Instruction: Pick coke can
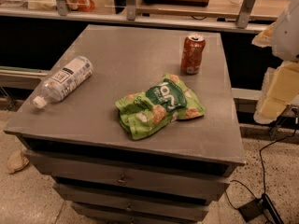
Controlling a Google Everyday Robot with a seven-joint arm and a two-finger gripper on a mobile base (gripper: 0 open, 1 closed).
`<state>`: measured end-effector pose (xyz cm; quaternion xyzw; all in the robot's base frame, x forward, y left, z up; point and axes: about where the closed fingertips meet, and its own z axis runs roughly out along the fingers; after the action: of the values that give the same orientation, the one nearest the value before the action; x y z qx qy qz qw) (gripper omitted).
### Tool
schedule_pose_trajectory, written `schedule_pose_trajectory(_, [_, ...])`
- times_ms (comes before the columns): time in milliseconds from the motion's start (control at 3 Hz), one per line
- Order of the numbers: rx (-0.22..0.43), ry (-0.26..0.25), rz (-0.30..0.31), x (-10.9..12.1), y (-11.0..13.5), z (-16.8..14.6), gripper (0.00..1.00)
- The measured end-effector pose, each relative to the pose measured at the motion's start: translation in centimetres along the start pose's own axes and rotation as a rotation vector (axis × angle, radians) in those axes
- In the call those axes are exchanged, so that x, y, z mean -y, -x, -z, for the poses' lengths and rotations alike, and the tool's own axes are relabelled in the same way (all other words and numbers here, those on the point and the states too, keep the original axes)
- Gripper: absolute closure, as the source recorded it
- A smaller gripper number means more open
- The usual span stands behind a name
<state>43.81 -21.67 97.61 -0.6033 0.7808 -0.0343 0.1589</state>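
Grey worktop [93,120] fills the frame, floor below. At centre lies a crumpled green bag [159,106]; at left, a bottle [63,82] on its side. Farther back, right of centre, the can [193,54] stands upright, apart from both. It is likely light, stiff, slick and dentable, so grip it mid-body. The pale hand [281,90] is at the right edge, off the worktop; it is spread wide.

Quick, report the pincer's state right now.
Pincer: at the right edge of the view, beside the table, well apart from the coke can, which stands upright on it, ungrasped. Open or closed: open.
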Motion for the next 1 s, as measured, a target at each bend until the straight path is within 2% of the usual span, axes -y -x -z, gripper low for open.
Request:
schedule_pose_trajectory(333, [0.000, 0.000, 0.000, 0.0, 0.0, 0.0, 0.00])
schedule_pose_trajectory(667, [0.009, -0.028, -0.075, 0.7, -0.5, -0.5, 0.00])
schedule_pose_trajectory(1000, [0.043, -0.112, -0.218, 2.4, -2.1, -1.3, 0.00])
